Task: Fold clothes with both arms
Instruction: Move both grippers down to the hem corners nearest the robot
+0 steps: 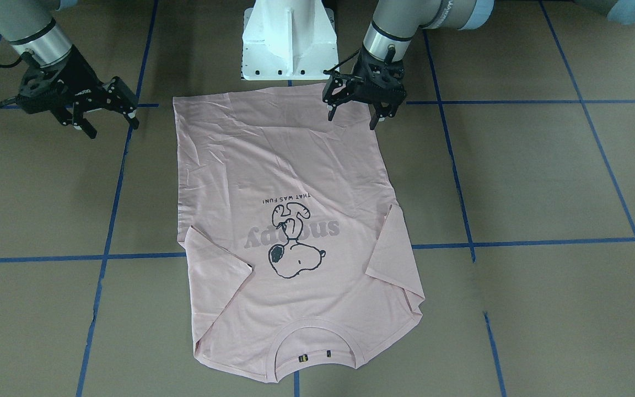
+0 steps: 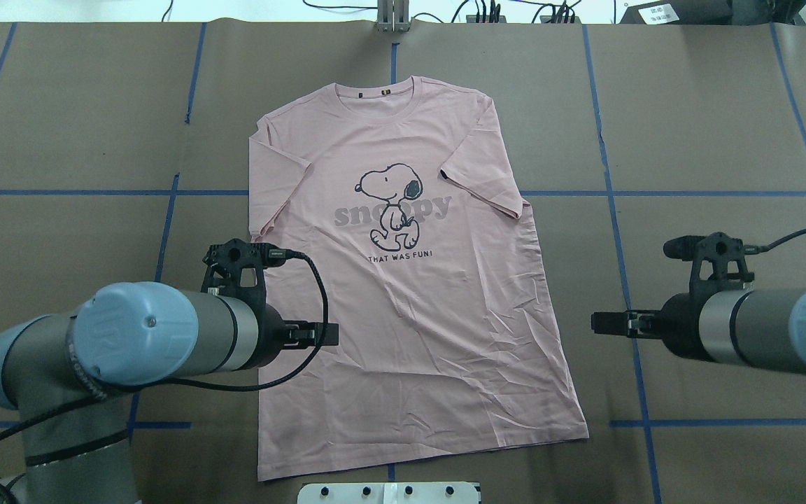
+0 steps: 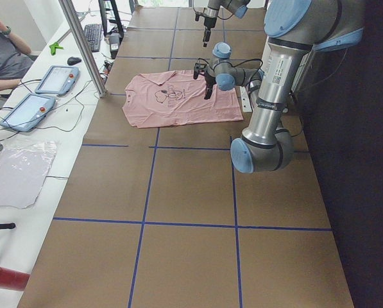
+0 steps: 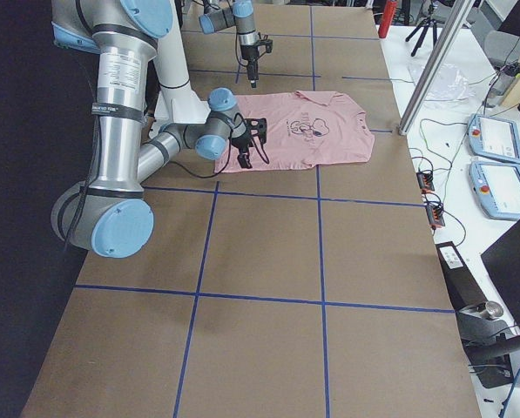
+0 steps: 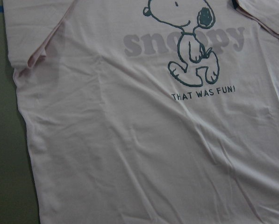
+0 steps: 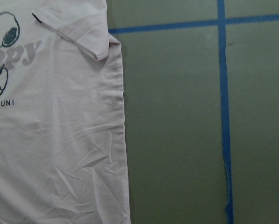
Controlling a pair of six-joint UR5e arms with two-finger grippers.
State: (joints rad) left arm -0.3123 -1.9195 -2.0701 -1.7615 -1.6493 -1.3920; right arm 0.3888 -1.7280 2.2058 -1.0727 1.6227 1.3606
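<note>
1. On the brown table (image 1: 543, 176), marked off by blue tape lines (image 1: 549, 241), I see the pink T-shirt (image 1: 295, 165) lying flat with its print side up. Its hem is just beside the white pedestal base (image 1: 290, 49), and its collar (image 1: 317, 344) is at the end far from the robot.
2. Both short sleeves (image 1: 221, 262) are folded inward onto the body, one on each side of the Snoopy print (image 1: 295, 248). The half of the shirt nearer the hem is lightly creased.
3. The left gripper (image 1: 352, 122) hangs over the shirt's edge on its own side, near the hem corner. Its fingers are spread apart and hold nothing. The tips do not touch the cloth.
4. The right gripper (image 1: 113, 129) is off the shirt, over bare table beside the opposite edge and also near the hem end. Its fingers are apart as well, with nothing between them.
5. My left wrist camera looks down on the print and the shirt's side edge. My right wrist camera shows the other edge, one folded sleeve and a crossing of tape lines on bare table.
</note>
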